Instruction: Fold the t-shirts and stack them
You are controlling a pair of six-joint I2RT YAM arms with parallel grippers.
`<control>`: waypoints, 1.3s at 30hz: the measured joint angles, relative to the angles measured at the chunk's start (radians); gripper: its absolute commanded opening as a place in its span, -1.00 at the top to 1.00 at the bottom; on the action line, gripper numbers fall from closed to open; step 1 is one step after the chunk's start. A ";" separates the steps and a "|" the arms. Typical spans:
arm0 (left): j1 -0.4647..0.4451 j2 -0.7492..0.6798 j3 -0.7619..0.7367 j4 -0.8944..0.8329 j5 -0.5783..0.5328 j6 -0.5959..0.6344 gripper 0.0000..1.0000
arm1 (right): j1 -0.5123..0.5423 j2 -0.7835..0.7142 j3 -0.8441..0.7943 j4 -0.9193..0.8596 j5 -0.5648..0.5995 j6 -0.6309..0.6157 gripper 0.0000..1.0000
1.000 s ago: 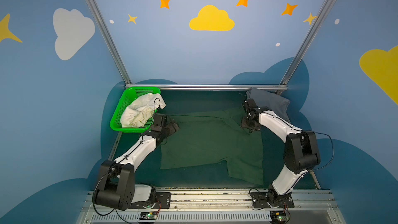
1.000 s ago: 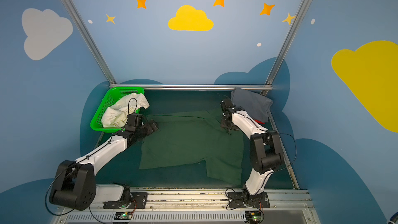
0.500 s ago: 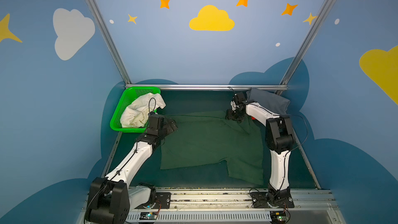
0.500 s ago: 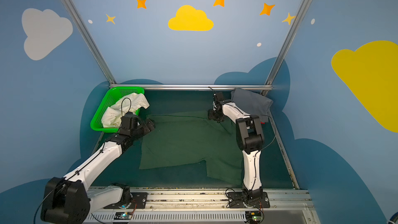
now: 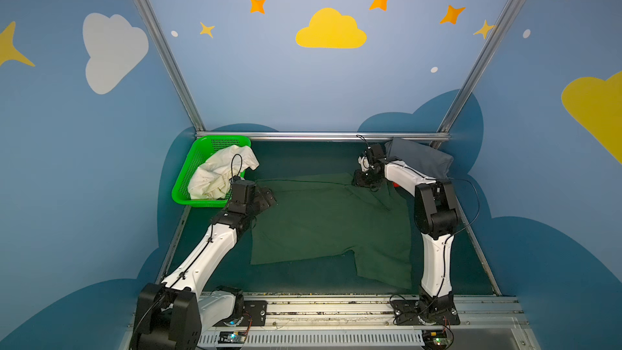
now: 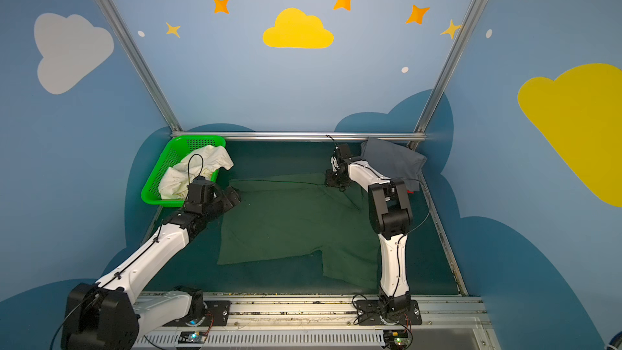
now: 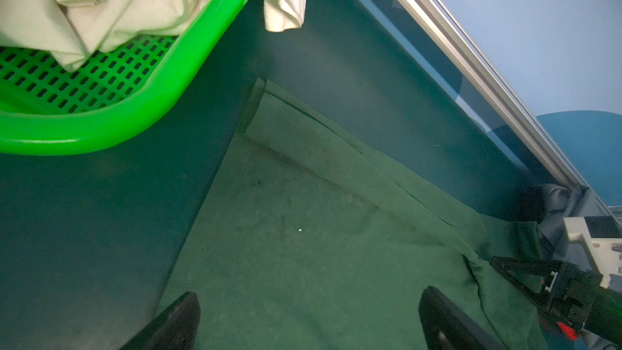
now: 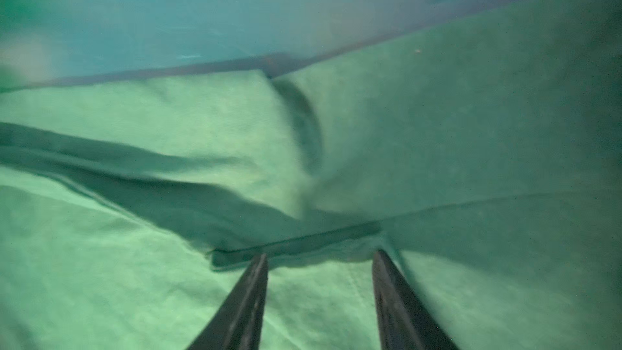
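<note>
While the dark green t-shirt [image 5: 323, 227] lies flat on the desk [image 5: 303, 158], hem left and shoulders right, the left pincer [image 7: 309, 314] gapes empty over its hem and the right pincer [image 8: 319, 257] stands half-open astride a far-right fold.

Your dark green t-shirt [image 5: 323, 223] lies spread; left gripper [image 5: 267, 196] and right gripper [image 5: 363, 181] sit at its far corners. The cream t-shirt [image 5: 218, 173] fills the green basket [image 5: 183, 176].

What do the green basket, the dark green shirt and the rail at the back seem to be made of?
The basket looks like moulded plastic: glossy rim, regular slots. The dark green shirt looks like soft matte cloth: it creases and has a stitched hem. The rail seems metal, perhaps aluminium: silver, straight, dull sheen.
</note>
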 measured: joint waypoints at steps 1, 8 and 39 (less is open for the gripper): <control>0.000 0.003 0.000 0.000 0.001 0.000 -1.00 | 0.000 0.000 -0.009 0.010 -0.007 -0.002 0.30; 0.000 0.010 0.000 0.000 0.009 0.000 -1.00 | -0.005 0.000 -0.033 0.016 -0.009 -0.014 0.16; 0.000 0.015 0.004 -0.011 0.026 0.000 -1.00 | 0.048 0.105 0.152 -0.146 0.261 -0.099 -0.28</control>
